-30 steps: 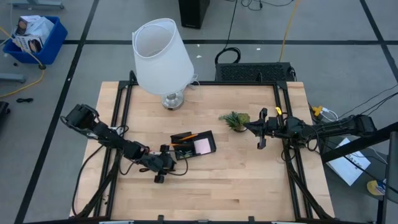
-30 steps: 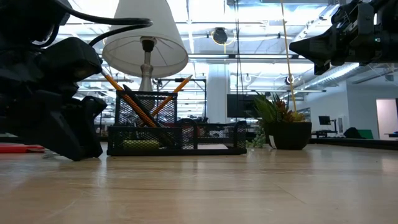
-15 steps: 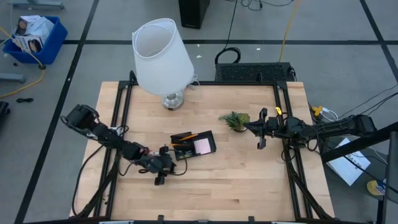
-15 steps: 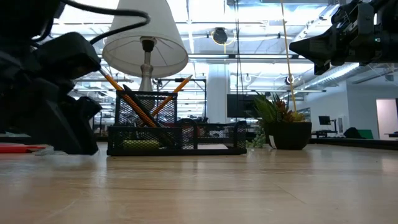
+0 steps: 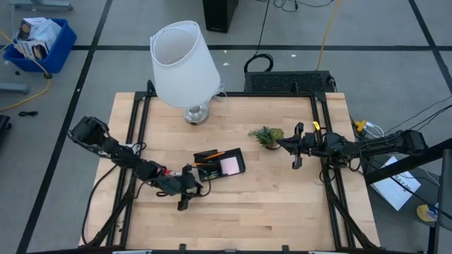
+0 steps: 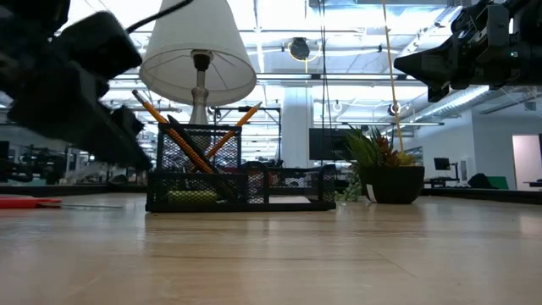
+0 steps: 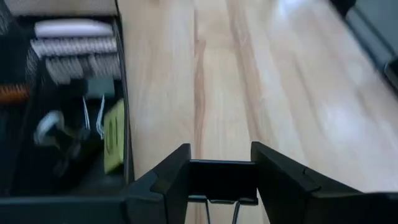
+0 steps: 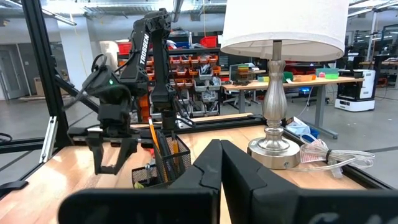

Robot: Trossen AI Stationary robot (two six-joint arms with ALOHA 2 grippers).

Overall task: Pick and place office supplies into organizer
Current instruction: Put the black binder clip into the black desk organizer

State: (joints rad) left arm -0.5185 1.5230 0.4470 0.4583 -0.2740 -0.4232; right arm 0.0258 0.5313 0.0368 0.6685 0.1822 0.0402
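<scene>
Left gripper [image 7: 222, 180]: jaws clamped on a small black binder clip [image 7: 222, 185], held above the wooden desk [image 5: 268, 197] just beside the black mesh organizer [image 5: 220, 165].
Right gripper [image 5: 296, 147]: jaws together, empty, waiting near the small green plant [image 5: 267, 135].
Done: orange-yellow pencils [image 6: 182, 135], a pink sticky-note pad [image 5: 229, 166] and small clips lie in the compartments.
Left: the held clip; red-handled scissors [image 6: 25, 202] lie on the desk beside the tray.
Progress: seemingly past halfway.
</scene>
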